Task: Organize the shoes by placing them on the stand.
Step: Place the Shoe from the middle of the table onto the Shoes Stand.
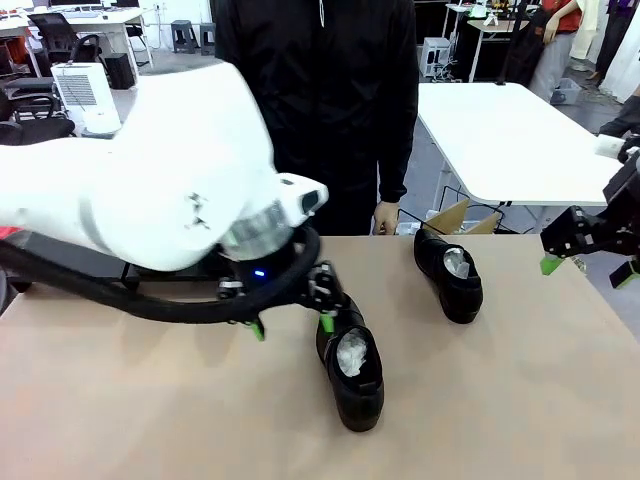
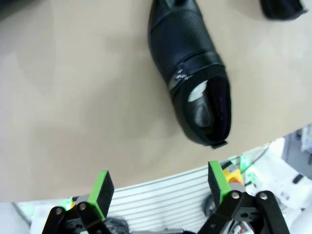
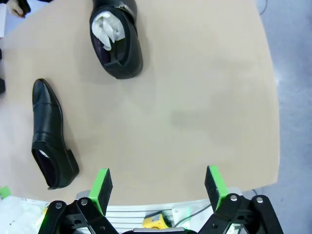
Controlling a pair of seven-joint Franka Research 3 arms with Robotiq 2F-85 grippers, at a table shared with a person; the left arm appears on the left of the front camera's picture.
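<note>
Front view: L end effector wide, empty, by near shoe's far end. R end effector wide, empty, right of far shoe.

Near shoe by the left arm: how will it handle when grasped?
The near shoe has glossy leather, so it is probably slippery to grip. Its paper stuffing likely keeps the sides from collapsing. Flat on its sole, it shouldn't roll.

Even overhead light is washing the table brightly; soft shadows are pooling beside the shoes, their leather glinting. The near left arm is looking blurred and overexposed.
</note>
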